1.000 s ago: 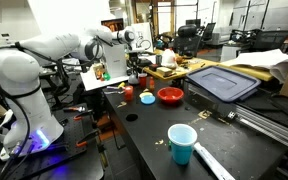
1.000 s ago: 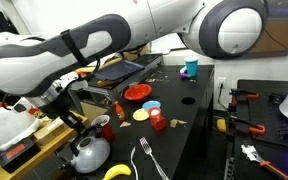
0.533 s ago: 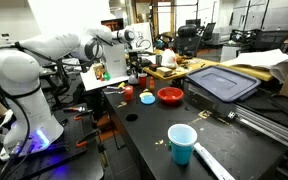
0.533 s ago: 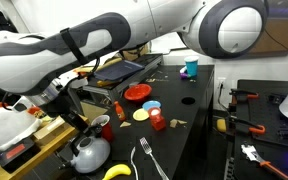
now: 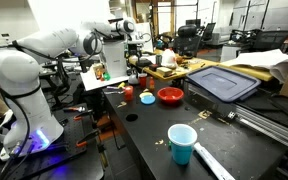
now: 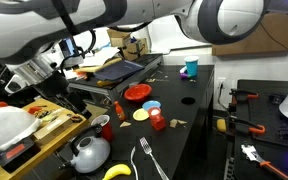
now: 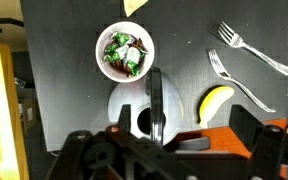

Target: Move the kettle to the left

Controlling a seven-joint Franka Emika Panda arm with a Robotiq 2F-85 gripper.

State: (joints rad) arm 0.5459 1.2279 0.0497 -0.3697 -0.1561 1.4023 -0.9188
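The silver-grey kettle (image 6: 89, 153) with its dark arched handle stands on the black table near the front corner. From above in the wrist view, the kettle (image 7: 129, 105) sits directly below the camera. My gripper (image 7: 181, 120) is open, its two dark fingers spread wide above the kettle and holding nothing. In an exterior view the gripper (image 5: 134, 52) hangs raised above the far end of the table.
Beside the kettle lie a banana (image 7: 216, 103), two forks (image 7: 249, 50) and a red cup of green-wrapped bits (image 7: 124, 50). Further along stand a red bowl (image 5: 170, 96), a red cup (image 6: 157, 120), a light-blue cup (image 5: 181, 143) and a blue tray (image 5: 222, 82).
The gripper has opened, let go of the kettle's handle and risen well above it. The kettle stays where it stood.
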